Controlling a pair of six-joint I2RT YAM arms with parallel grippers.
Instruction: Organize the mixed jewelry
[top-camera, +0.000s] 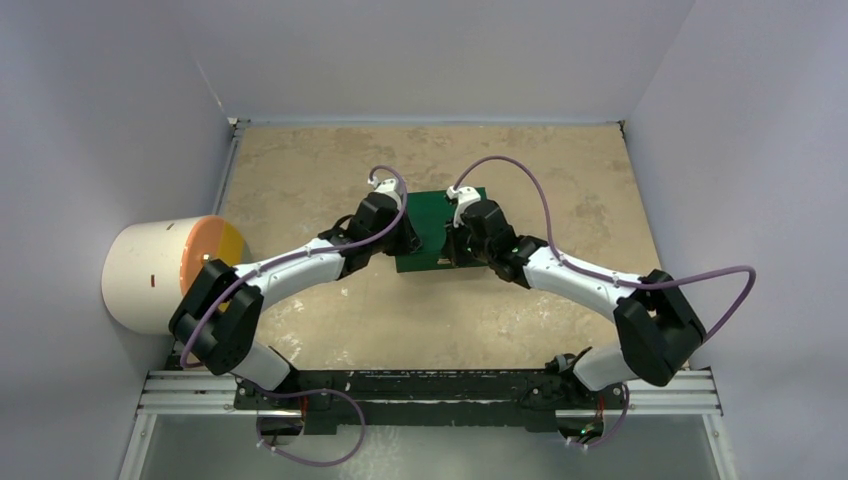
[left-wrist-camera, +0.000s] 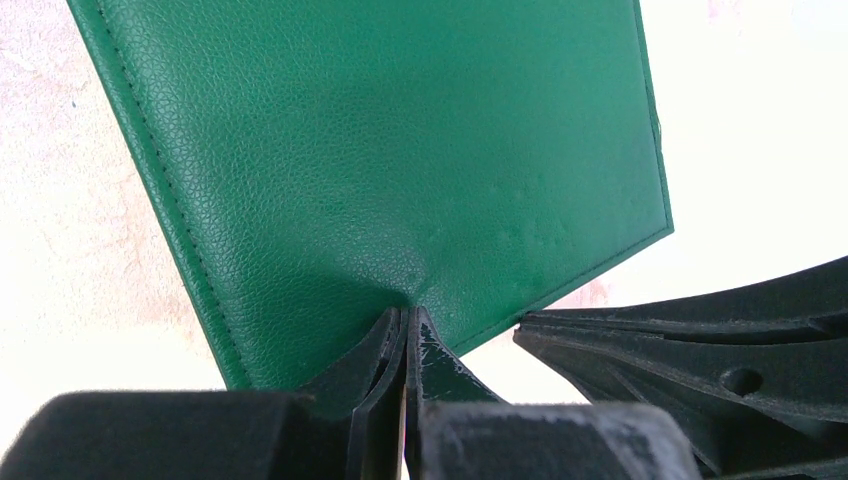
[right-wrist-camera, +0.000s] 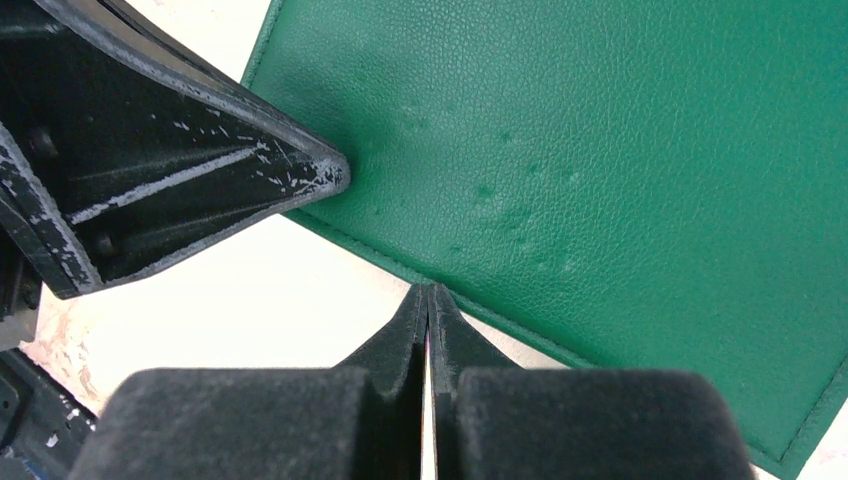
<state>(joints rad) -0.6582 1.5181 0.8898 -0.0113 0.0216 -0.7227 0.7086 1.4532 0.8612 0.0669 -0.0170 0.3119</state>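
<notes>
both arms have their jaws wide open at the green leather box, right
No, the jaws are shut, not wide open: each wrist view shows its pair pressed together at the edge of the green stitched leather-look box. The rest holds.

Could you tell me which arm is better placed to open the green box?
Probably right: the right gripper meets the near edge of the green box, while the left gripper is just inside that edge.

I see a deep green box (left-wrist-camera: 400, 150) with pebbled grain and a stitched border, on a mottled tan desk (top-camera: 430, 320). Black fingers (right-wrist-camera: 200, 180), scuffed whitish. Purple cables (top-camera: 520, 165), white-and-black arms (top-camera: 300, 265). A white cylinder (top-camera: 145, 280), orange-and-yellow face.
</notes>
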